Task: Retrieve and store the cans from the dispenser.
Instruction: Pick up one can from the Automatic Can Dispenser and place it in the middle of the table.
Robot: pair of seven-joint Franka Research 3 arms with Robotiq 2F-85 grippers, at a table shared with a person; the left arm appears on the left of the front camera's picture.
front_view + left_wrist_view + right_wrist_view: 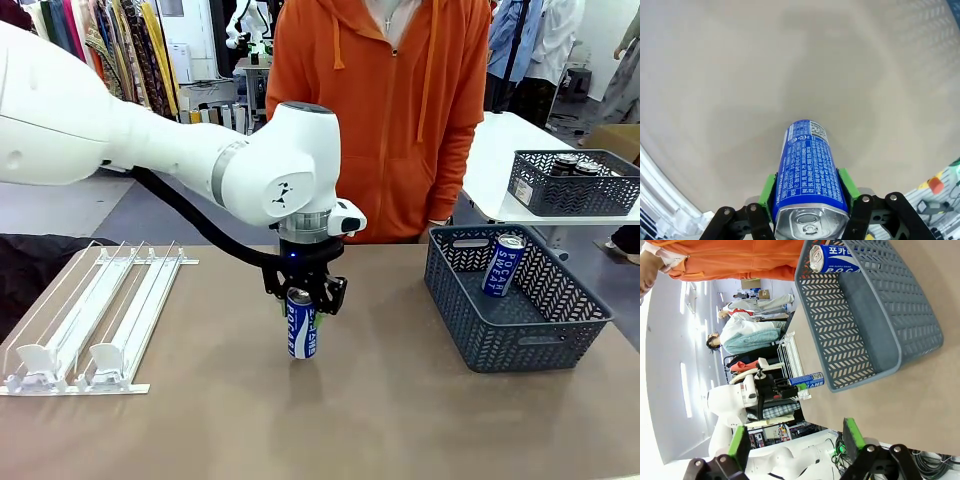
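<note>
**Blue can gripped at frame centre**

A blue can (301,323) is clamped upright between the fingers of the left gripper (303,296) at the centre of the front view, its base on or just above the brown tabletop (380,410). The white dispenser (90,315) is seen at lower left. A second blue can (503,265) is leaned inside the grey basket (520,345) at right. The right gripper (796,440) is seen with fingers apart, holding nothing.

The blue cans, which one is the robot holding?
The blue can standing upright mid-table, clamped in the left gripper. The other blue can leans inside the grey basket, untouched.
</note>
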